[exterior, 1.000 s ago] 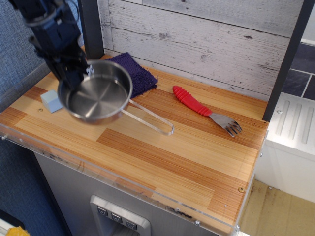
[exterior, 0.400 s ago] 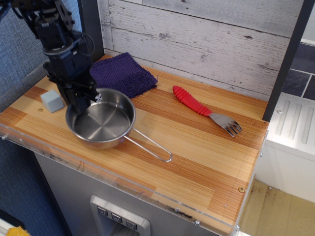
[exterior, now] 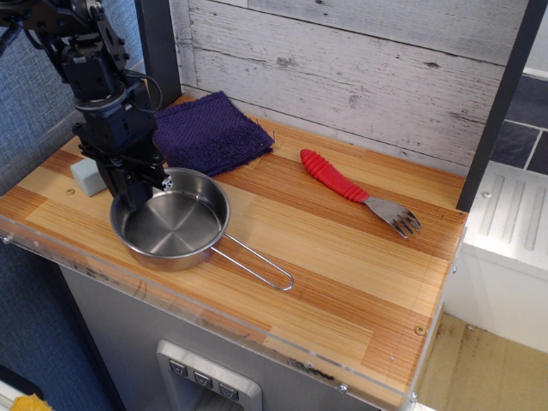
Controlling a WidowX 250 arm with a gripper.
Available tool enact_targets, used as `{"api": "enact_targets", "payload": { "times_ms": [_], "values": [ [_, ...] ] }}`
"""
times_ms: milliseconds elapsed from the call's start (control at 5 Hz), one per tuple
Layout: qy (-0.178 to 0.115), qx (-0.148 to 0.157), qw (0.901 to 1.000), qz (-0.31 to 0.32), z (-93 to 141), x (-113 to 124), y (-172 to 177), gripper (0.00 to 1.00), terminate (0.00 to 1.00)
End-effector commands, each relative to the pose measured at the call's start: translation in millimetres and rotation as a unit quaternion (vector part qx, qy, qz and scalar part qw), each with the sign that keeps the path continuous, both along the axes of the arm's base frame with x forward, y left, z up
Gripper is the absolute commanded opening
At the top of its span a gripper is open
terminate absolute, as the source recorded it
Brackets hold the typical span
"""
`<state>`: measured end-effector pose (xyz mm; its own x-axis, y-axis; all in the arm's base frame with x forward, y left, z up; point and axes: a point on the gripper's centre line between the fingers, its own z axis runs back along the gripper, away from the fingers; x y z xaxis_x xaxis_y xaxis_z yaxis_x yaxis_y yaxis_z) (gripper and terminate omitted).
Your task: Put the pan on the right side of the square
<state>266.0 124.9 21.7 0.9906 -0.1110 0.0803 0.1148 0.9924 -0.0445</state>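
One shiny pan (exterior: 174, 224) sits on the wooden table (exterior: 342, 282) at the lower left of the frame. Its thin wire handle (exterior: 255, 263) points toward the lower right. The black gripper (exterior: 137, 190) comes down from the upper left and its tips are at the pan's far left rim. It looks like the tips are pinching the rim, but the gap between them is too dark to tell for sure. A small pale blue-grey square (exterior: 86, 176) lies just beside the pan, to its left, partly hidden by the gripper. A dark purple cloth (exterior: 210, 133) lies behind the pan, near the white plank wall. A fork with a red handle (exterior: 355, 193) lies well apart, toward the right middle of the frame.
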Motion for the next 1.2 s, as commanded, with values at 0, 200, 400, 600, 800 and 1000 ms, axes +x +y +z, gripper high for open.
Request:
{"api": "enact_targets", "payload": {
  "times_ms": [0, 200, 400, 600, 800, 1000],
  "values": [
    [-0.009, -0.001, 0.9988, 0.047, 15.4, -0.6, 18.0, 1.0, 0.0],
    [-0.011, -0.005, 0.9988, 0.047, 17.7, -0.1, 17.2, 1.0, 0.0],
    [-0.012, -0.006, 0.9988, 0.047, 19.5, -0.5, 12.9, 1.0, 0.0],
    [-0.013, -0.003, 0.999, 0.042, 22.8, 0.7, 10.8, 1.0, 0.0],
    [-0.034, 0.008, 0.9994, 0.008, 39.1, 7.5, 12.0, 1.0, 0.0],
    [-0.071, 0.04, 0.9963, -0.029, 75.0, 17.9, 9.8, 1.0, 0.0]
  ]
}}
